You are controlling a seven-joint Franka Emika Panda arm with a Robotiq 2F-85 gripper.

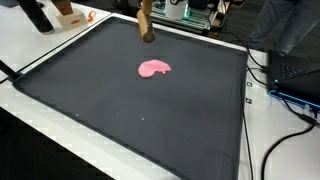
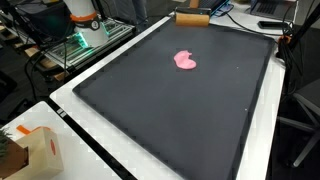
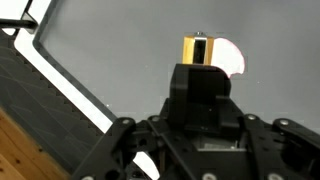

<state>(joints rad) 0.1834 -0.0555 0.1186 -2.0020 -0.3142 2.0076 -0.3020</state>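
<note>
Black mat (image 1: 120,110) on a white table (image 1: 25,45), with a pink blob (image 1: 154,68) lying flat toward the far middle, a bit wider left-to-right. In the wrist view the blob lies just beyond the gripper (image 3: 200,72), ahead and slightly right. A yellowish block (image 3: 196,50) shows at the tips of the jaws; they are clamped on it.

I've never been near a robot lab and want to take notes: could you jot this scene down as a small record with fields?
surface: black mat on a white table
on the mat: flat pink blob, near the middle
in the air: brown wooden piece
arm end: black gripper, shown only in the wrist view, facing the blob
held in it: the same piece, gold-coloured in that view
</note>
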